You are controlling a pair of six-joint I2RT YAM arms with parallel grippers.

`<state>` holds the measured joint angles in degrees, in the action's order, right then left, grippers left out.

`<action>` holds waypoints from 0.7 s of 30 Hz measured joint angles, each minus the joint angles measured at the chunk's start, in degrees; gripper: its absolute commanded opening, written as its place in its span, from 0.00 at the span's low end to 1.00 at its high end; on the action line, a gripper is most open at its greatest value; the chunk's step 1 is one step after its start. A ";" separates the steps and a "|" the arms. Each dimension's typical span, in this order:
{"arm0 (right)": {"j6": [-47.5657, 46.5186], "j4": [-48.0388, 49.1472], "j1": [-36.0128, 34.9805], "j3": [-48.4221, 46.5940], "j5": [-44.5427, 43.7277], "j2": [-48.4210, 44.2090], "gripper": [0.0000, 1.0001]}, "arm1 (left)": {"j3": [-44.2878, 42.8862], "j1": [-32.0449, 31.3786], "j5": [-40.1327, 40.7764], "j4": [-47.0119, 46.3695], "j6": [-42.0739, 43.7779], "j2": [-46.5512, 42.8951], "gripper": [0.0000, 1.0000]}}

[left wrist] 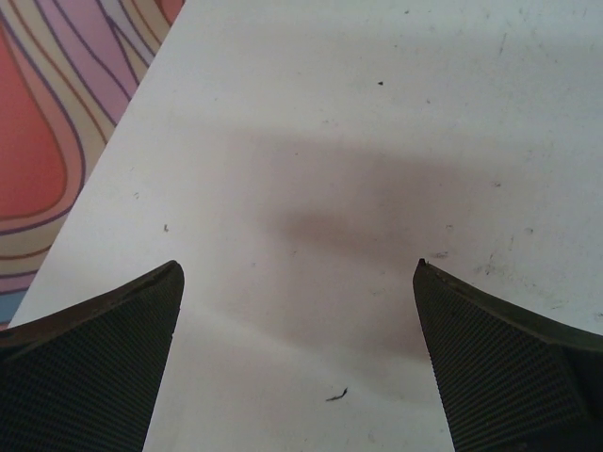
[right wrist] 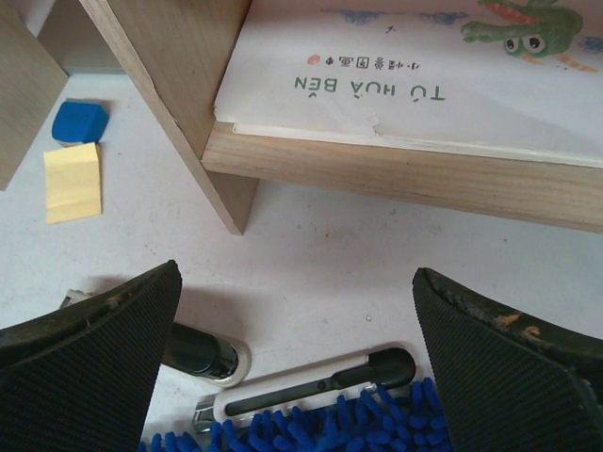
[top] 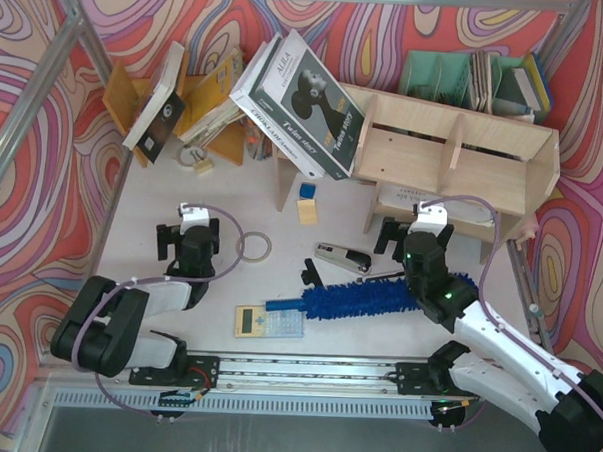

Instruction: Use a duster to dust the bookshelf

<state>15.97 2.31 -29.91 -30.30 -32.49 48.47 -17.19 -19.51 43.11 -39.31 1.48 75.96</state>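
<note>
One duster (top: 363, 297), flat on the tabletop (top: 291, 236) at the near right, fluffy head to the right, blue handle to the left and just beside one calculator (top: 269, 321). One bookshelf (top: 455, 143) farther back on the right, with one picture book (right wrist: 377, 56) lying in its lower compartment.

Two grippers. Right gripper (right wrist: 297, 268) spread wide and holding nothing, above the duster's far edge. Left gripper (left wrist: 297, 268) likewise released, over bare tabletop at the near left, well apart from the duster.

Between bookshelf and duster: one stapler (top: 342, 256), one box cutter (right wrist: 311, 386). By the bookshelf's left leg: one blue eraser (right wrist: 79, 121), one yellow sticky pad (right wrist: 73, 181). One tape ring (top: 253, 246) just right of the left gripper.
</note>
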 measured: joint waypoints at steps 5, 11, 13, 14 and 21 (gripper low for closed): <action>-1.70 4.37 0.04 2.64 -0.44 1.68 0.99 | 2.08 3.52 -7.63 -11.58 2.84 3.72 0.98; -3.80 9.38 0.31 5.99 -0.52 2.64 0.99 | 2.84 10.49 -15.39 -21.31 1.42 10.75 0.99; -4.52 11.65 0.33 7.58 -0.85 2.54 0.99 | 1.92 12.41 -17.57 -20.94 0.55 11.54 0.98; -4.87 12.59 0.37 8.33 -1.05 2.54 0.99 | 0.85 13.07 -18.49 -19.96 -0.07 11.96 0.98; -7.78 21.27 1.44 11.67 -2.75 4.55 0.99 | -2.82 15.02 -20.52 -15.85 -3.78 12.07 0.98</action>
<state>8.19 23.57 -28.47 -18.63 -35.24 53.01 -20.01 -4.49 22.59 -55.16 -2.31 88.03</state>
